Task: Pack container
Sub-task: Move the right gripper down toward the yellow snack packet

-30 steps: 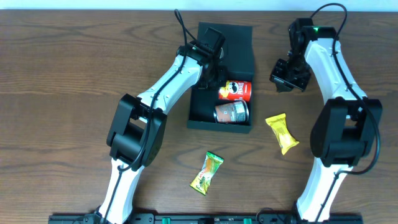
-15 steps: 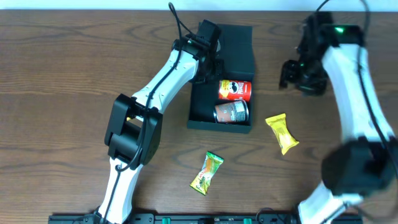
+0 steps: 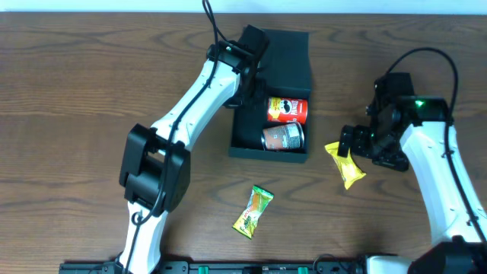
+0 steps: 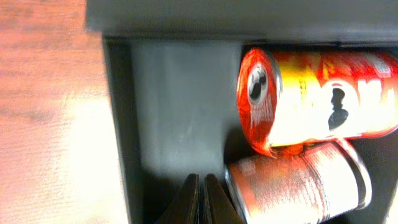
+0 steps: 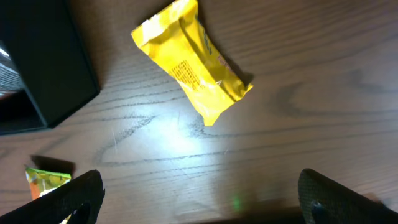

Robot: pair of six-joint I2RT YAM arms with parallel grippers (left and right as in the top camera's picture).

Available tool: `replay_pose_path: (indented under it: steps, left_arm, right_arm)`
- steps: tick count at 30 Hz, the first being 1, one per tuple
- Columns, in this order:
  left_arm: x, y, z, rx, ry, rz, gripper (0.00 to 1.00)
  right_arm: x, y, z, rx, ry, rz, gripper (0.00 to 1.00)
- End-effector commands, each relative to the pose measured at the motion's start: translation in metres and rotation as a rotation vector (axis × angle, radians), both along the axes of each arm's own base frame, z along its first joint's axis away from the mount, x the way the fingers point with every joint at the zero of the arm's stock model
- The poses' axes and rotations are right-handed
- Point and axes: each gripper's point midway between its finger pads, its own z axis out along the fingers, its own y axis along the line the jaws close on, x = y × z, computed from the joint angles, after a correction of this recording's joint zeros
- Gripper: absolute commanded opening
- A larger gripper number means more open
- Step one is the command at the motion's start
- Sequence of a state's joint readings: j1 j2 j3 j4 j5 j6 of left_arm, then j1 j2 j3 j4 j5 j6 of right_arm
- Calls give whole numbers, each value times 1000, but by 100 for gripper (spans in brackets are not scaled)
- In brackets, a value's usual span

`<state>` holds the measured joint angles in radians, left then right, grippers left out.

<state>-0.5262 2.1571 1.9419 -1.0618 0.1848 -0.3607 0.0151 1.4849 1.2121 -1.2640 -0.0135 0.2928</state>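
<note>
The dark container (image 3: 292,55) stands at the table's back middle, its flap lid folded back. Inside lie a red Pringles can (image 3: 288,110) and a grey-brown can (image 3: 283,137). My left gripper (image 3: 257,70) is shut and empty, hovering over the box's bare left half (image 4: 180,112), its closed fingertips (image 4: 202,198) beside the grey-brown can (image 4: 298,186) and below the red can (image 4: 317,102). A yellow snack packet (image 3: 346,163) lies right of the box. My right gripper (image 3: 358,144) hangs wide open just above it, nothing between the fingers; the packet (image 5: 189,62) lies ahead of them.
A green-and-orange snack packet (image 3: 253,211) lies on the wood in front of the box; its corner (image 5: 46,179) shows by my right gripper's left finger. The box's front right corner (image 5: 43,68) stands close to the left of the yellow packet.
My right arm swung from beside the box's back right down toward the yellow packet, and its jaws opened wide. The left gripper stayed shut and drew back slightly over the box.
</note>
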Motion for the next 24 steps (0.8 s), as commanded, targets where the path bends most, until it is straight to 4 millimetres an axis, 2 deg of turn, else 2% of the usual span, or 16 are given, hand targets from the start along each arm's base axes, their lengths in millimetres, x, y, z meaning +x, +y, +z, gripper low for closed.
replay_pose_path:
  steps: [1, 5, 8, 14, 20, 24]
  left_arm:
    - [-12, -5, 11, 34, -7, -32, 6]
    - [-33, -13, 9, 56, 44, -30, 6]
    - [-40, -21, 5, 83, 31, -51, 6]
    - [-47, -20, -3, 152, 15, -73, 6]
    - [-56, -6, -20, 207, 56, -19, 6]
    - [-61, -5, -26, 204, 81, -11, 6]
  right_arm:
    - [0, 3, 2, 23, -25, -36, 99]
    - [6, 3, 2, 24, -50, -36, 99]
    - [10, 4, 3, 24, -67, -36, 99]
    - [12, 4, 3, 24, -75, -35, 99]
    - [11, 3, 3, 24, -69, -35, 99]
    - [10, 4, 3, 24, -66, -35, 99]
